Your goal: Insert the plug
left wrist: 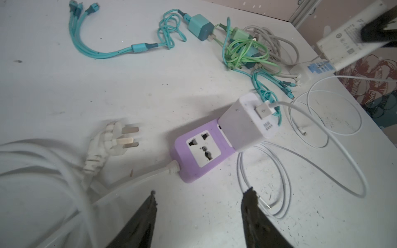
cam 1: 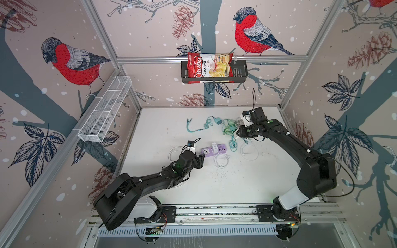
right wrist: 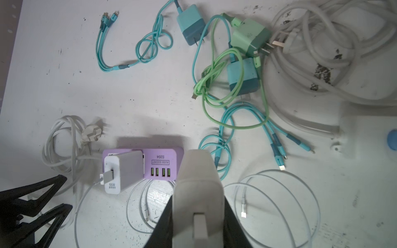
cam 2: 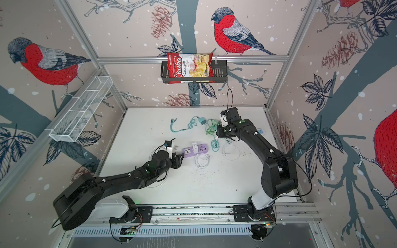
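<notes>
The right pincer [right wrist: 197, 197] pinches the white charger [right wrist: 197, 169] by the cable tangle [cam 1: 228, 128], well apart from the purple power strip [left wrist: 193, 169]. The left pincer [left wrist: 201, 190] hangs spread at its cord end. Brace the strip, then seat prongs squarely in the free socket [left wrist: 203, 148].

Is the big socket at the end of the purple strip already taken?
No, the socket on the purple strip shows bare holes; the white charger sits in the slot beside it.
</notes>
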